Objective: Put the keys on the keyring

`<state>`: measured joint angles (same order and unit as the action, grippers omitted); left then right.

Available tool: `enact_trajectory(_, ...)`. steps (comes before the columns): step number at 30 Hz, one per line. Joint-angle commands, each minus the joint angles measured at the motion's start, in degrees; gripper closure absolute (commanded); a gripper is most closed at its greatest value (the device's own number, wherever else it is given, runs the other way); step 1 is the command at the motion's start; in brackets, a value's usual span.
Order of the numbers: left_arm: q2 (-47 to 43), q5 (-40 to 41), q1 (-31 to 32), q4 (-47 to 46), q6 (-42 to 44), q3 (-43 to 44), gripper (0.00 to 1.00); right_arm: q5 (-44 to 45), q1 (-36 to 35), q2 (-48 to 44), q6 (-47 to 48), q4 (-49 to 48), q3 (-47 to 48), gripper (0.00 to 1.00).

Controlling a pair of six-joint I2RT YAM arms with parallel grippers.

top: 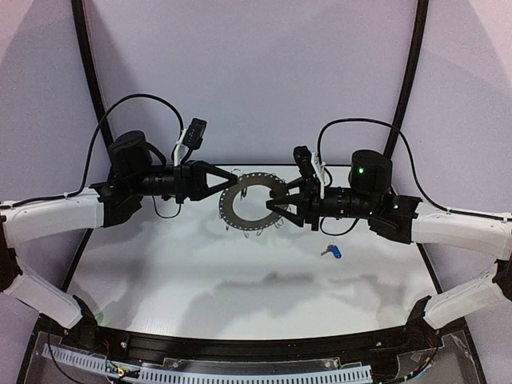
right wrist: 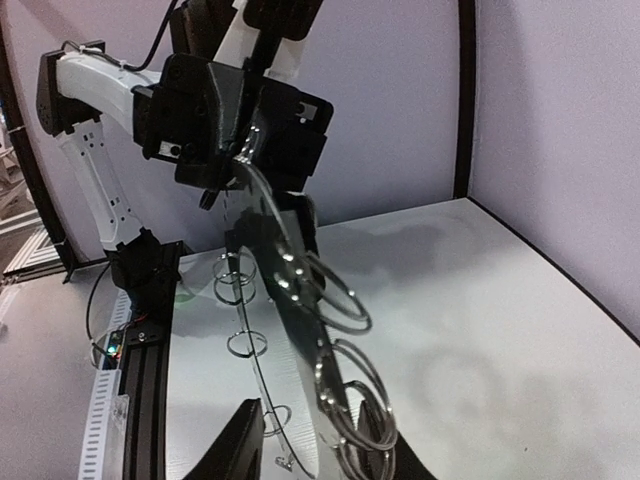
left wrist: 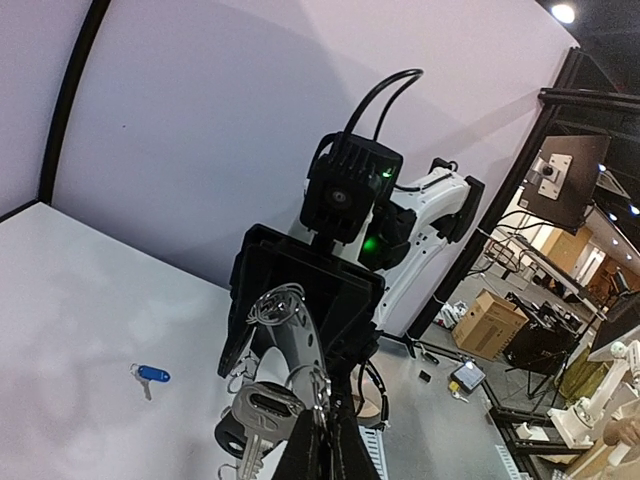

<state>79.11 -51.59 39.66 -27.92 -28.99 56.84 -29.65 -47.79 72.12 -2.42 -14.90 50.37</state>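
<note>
The keyring (top: 252,202) is held up in the air between both arms. My left gripper (top: 232,186) is shut on its left rim; the left wrist view shows the fingers (left wrist: 322,445) pinched on the plate (left wrist: 300,340). A silver key (left wrist: 258,415) with the black tag (left wrist: 232,432) hangs at the ring beside those fingers. My right gripper (top: 276,206) is open, its fingers (right wrist: 240,440) straddling the ring's right rim (right wrist: 300,300) with its wire clips. The blue-tagged key (top: 332,251) lies on the table below the right gripper, also in the left wrist view (left wrist: 150,374).
The white table (top: 200,280) is bounded by black frame posts at the back left (top: 88,72) and back right (top: 408,72). A black rail (top: 240,348) runs along the near edge between the arm bases.
</note>
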Motion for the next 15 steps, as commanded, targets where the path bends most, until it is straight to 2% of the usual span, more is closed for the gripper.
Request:
enact_trajectory(1,-1.81,-0.01,0.06,-2.04,0.43,-0.5,0.99,-3.43,-0.02,-2.35,2.15,0.19,1.96,0.71)
enact_trajectory(4,-1.72,0.66,0.07,-1.65,1.12,-0.82,0.99,-5.2,-0.03,-2.91,2.15,1.14,2.42,0.86)
enact_trajectory(5,-1.69,1.15,0.07,-1.29,1.26,-0.91,0.99,-5.85,-0.02,-3.07,2.77,2.11,2.92,0.96)
enact_trajectory(6,-1.69,1.54,0.02,-0.43,1.84,-0.93,0.99,-6.42,-0.02,-3.12,3.48,3.28,3.77,1.0)
enact_trajectory(8,-1.68,2.92,0.06,0.73,3.03,-0.98,0.98,-6.71,-0.02,-3.21,3.44,5.37,4.76,1.0)
enact_trajectory(9,-1.79,5.64,0.07,3.11,3.78,-1.06,0.77,-6.49,-0.03,-3.34,3.45,7.1,5.68,1.0)
enact_trajectory(10,-2.04,6.91,0.07,4.18,4.41,-1.26,0.67,-6.05,-0.02,-3.49,3.38,7.94,6.25,1.0)
enact_trajectory(12,-2.47,9.92,0.07,7.02,5.03,-1.48,0.24,-5.56,-0.02,-3.68,3.8,9.89,7.15,1.0)
enact_trajectory(13,-3.42,13.82,0.07,8.68,5.67,-2.19,0.07,-4.42,-0.07,-3.94,3.95,11.79,7.96,1.0)
enact_trajectory(15,-4.33,16.33,0.07,11.29,6.59,-2.77,0.02,-2.52,-0.03,-4.2,4.24,14.3,9.07,1.0)
